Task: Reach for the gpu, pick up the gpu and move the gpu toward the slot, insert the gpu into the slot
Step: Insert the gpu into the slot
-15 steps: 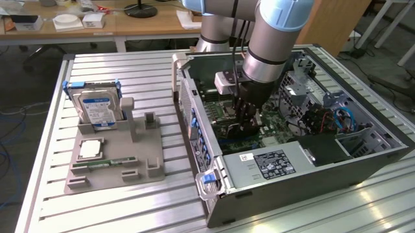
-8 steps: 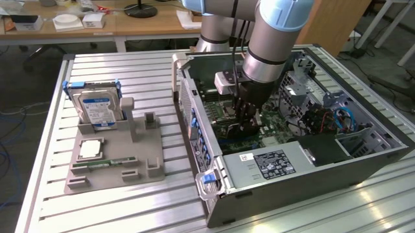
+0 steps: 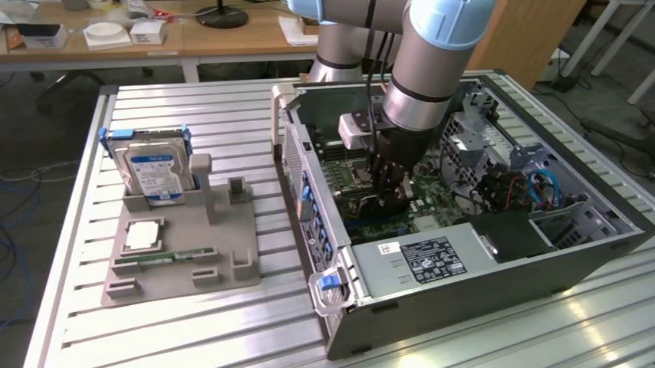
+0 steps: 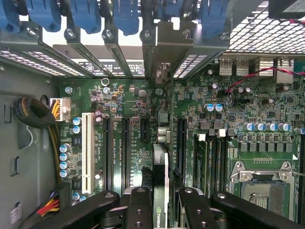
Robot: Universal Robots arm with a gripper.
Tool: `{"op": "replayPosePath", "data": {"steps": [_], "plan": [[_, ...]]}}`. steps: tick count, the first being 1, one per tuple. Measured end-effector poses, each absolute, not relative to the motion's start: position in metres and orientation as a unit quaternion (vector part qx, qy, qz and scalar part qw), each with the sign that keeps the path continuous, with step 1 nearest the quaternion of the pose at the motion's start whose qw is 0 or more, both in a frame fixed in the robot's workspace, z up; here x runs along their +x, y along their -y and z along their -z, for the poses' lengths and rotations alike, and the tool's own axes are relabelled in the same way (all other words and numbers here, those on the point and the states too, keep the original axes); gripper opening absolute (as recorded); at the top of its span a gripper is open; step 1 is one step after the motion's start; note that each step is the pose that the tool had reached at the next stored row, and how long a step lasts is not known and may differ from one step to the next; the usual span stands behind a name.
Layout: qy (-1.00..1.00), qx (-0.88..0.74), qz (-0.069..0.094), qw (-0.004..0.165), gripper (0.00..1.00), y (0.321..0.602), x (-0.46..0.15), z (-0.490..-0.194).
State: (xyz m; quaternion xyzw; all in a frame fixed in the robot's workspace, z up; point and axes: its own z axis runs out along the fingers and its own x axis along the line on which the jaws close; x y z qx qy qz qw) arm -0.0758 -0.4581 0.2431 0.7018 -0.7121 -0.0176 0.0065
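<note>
Down in the middle of the open case (image 3: 492, 253), the fingers (image 4: 159, 205) are partly closed on the gpu (image 4: 160, 176), held edge-on right above the motherboard (image 4: 228, 124). Any tilt here and it'll probably jam beside the slot (image 4: 181, 143).

Ribbed matt metal table (image 3: 205, 107); glossy green motherboard (image 4: 133, 124).

The arm (image 3: 435, 69) points straight down, its hand (image 3: 389, 201) clamped edgewise on something thin.
</note>
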Motion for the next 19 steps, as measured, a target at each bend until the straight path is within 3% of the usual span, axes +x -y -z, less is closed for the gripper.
{"op": "replayPosePath", "data": {"steps": [19], "plan": [[0.712, 0.702, 0.018, 0.007, 0.26, 0.4581, -0.0758, -0.2431]]}}
